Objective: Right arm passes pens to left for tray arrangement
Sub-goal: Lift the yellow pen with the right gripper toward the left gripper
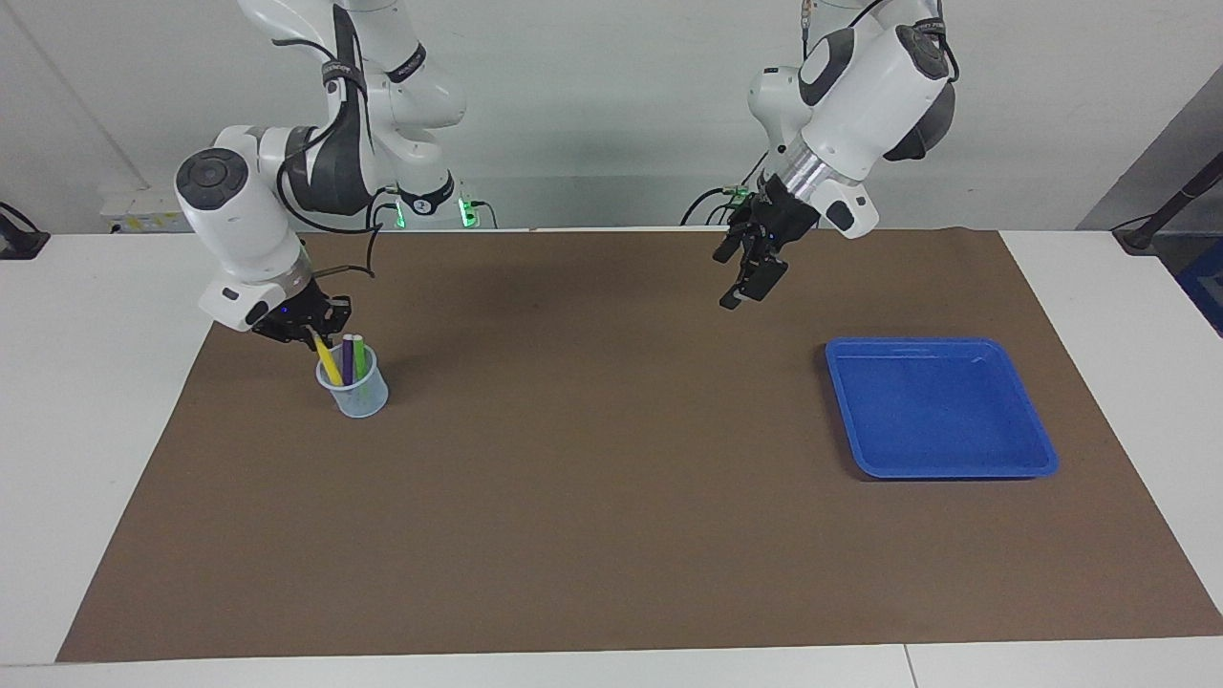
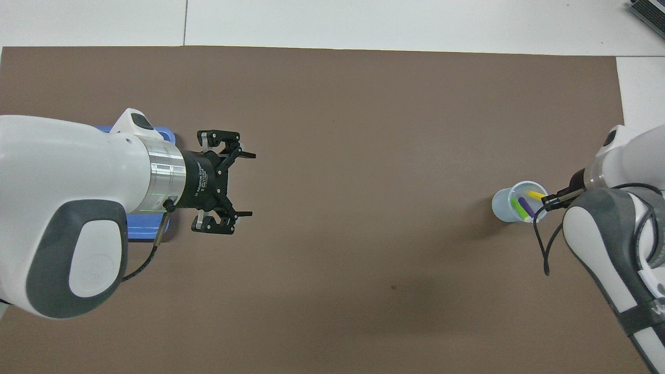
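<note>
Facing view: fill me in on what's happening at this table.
The right hand is shut on the top of the yellow pen, which stands with the purple pen and green pen in a small clear cup at the right arm's end of the table. The left hand hangs open over the brown mat, waiting. The blue tray, at the left arm's end, holds nothing yet.

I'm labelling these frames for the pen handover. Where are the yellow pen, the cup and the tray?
yellow pen (image 1: 328, 361), facing view: middle of its shaft, above the cup's rim.
cup (image 1: 355, 398), facing view: its translucent wall.
tray (image 1: 939, 406), facing view: bare blue floor.
</note>
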### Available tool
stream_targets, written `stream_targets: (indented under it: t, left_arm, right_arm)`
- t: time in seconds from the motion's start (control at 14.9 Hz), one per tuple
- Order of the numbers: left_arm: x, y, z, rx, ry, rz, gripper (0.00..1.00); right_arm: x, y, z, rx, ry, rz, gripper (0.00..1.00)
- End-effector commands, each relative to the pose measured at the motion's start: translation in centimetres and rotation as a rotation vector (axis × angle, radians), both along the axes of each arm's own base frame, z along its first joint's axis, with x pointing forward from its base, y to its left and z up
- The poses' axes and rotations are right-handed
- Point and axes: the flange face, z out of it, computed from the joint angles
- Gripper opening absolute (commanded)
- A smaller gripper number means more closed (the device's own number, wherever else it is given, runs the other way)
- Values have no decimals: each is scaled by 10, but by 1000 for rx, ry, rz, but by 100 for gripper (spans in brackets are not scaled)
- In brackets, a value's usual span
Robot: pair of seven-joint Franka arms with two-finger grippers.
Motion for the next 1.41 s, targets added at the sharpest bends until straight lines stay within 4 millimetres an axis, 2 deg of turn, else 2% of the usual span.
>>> stream_targets:
  t: [0.0, 0.47, 0.88, 1.08, 1.35]
  left_arm:
    - [-11, 1, 0, -16, 8, 18, 100]
    - [-17, -11, 2, -20, 11, 18, 100]
    - [-21, -18, 2, -21, 14, 8, 100]
    - [-22, -21, 2, -21, 15, 8, 100]
    - [-22, -22, 3, -25, 21, 30, 100]
  right_arm:
    - [-5, 1, 19, 11, 10, 13, 0]
    - [-12, 2, 58, 10, 48, 6, 0]
    - [-19, 14, 92, 51, 56, 22, 0]
    - [-24, 20, 104, 61, 57, 68, 0]
    - [-24, 30, 112, 186, 45, 104, 0]
